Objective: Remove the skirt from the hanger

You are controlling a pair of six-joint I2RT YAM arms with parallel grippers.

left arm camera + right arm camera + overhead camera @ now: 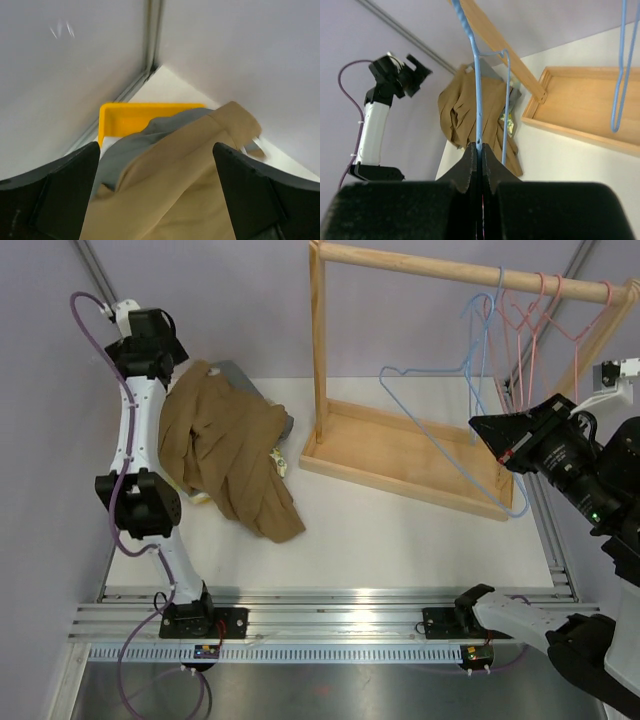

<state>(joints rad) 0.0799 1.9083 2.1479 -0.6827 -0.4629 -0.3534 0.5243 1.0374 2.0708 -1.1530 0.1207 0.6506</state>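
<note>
The tan skirt point(230, 450) lies heaped on a pile of clothes at the table's far left, off the hanger. My left gripper point(165, 345) is raised above its far end, open and empty; in the left wrist view the gripper point(155, 146) has its fingers wide apart over the skirt point(190, 175). The bare blue wire hanger point(440, 444) hangs from the wooden rack rail point(460, 265). My right gripper point(480, 428) is shut on the hanger's wire, which the right wrist view shows pinched in the gripper point(479, 147). The skirt point(470, 107) shows beyond it.
A grey garment point(145, 137) and a yellow bin point(135, 116) lie under the skirt near the back left corner. The rack's wooden base tray point(400, 455) stands centre-right. Several pink and blue hangers point(545, 310) hang at the rail's right end.
</note>
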